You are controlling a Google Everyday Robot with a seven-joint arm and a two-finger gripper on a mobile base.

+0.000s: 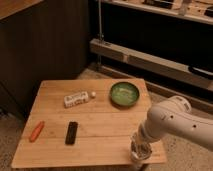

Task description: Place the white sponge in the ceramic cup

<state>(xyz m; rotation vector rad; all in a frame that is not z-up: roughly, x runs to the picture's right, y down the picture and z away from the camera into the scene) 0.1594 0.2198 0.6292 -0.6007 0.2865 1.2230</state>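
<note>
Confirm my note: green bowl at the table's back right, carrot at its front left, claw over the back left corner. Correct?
Not quite. The camera view shows the claw at the table's front right corner, not the back left. The green bowl is at the back right and the carrot at the front left, as noted.
</note>
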